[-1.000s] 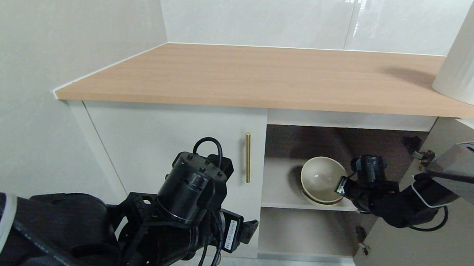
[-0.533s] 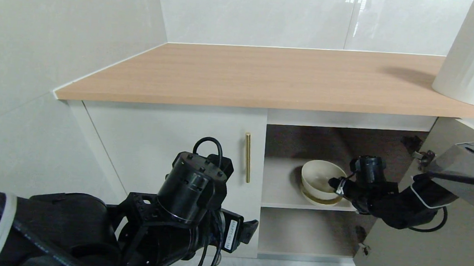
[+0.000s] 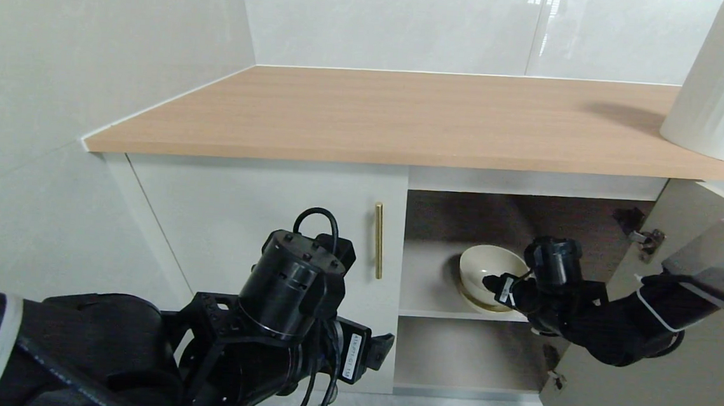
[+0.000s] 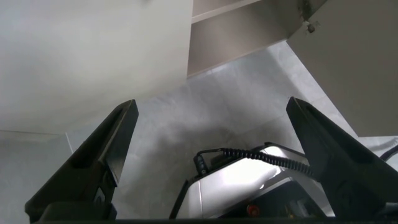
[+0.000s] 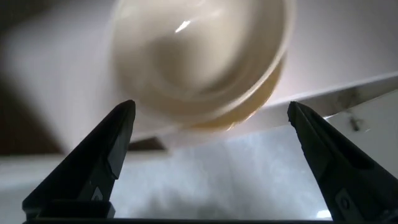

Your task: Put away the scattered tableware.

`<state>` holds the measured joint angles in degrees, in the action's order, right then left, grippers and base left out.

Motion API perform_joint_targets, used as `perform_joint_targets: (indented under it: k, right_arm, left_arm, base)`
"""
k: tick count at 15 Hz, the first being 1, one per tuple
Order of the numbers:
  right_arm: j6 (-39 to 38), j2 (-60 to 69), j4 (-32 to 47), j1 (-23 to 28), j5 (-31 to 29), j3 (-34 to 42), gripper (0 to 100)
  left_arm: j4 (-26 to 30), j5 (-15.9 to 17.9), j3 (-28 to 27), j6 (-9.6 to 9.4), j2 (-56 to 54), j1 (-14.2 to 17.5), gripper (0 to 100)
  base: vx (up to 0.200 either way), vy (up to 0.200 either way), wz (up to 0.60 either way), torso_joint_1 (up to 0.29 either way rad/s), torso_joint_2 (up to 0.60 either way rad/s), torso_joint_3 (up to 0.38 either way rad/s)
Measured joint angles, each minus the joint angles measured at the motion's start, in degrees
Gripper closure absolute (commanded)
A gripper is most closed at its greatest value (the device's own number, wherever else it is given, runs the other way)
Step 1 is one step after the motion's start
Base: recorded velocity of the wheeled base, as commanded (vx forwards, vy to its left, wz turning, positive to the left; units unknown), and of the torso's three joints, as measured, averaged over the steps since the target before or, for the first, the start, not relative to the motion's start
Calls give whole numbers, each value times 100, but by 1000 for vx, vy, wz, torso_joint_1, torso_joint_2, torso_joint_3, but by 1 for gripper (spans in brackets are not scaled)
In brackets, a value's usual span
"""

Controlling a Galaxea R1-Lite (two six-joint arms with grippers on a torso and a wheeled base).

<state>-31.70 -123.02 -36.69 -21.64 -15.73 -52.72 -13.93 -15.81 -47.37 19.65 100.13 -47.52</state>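
Low on the left, the left gripper (image 4: 210, 102) hangs beside the closed cabinet door (image 3: 260, 202). Its fingers (image 4: 106, 149) are spread above the floor (image 4: 236, 81) with nothing between them, so it looks parked out of the way. Right of the brass handle (image 3: 378, 240) the cabinet is open. Two nested bowls (image 3: 481, 272) sit rims up on the upper shelf (image 3: 426, 290) near its front edge, stacked so they take one spot. The right gripper (image 3: 499, 288) is just in front of them, its fingers (image 5: 99, 155) spread wide. Whether one touches the rim I cannot tell, but the upper bowl looks set down. The open door (image 3: 642, 388) stands aside on the right, leaving the arm room.
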Motion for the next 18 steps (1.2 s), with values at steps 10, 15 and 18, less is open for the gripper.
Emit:
perform_joint_targets:
  k: [10, 15, 18]
  right_arm:
    - [674, -483, 407, -121, 45, -111, 0]
    - [674, -913, 407, -16, -182, -566, 0]
    - [660, -1073, 391, -16, -252, -772, 0]
  left_arm:
    - [-2, 0, -1, 2, -5, -2, 0]
    - [-2, 0, -1, 2, -2, 2, 0]
    - [-2, 0, 0, 0, 0, 30, 0]
  base:
    - [0, 0, 0, 0, 0, 0]
    - [0, 0, 0, 0, 0, 0]
    - [0, 0, 0, 0, 0, 0]
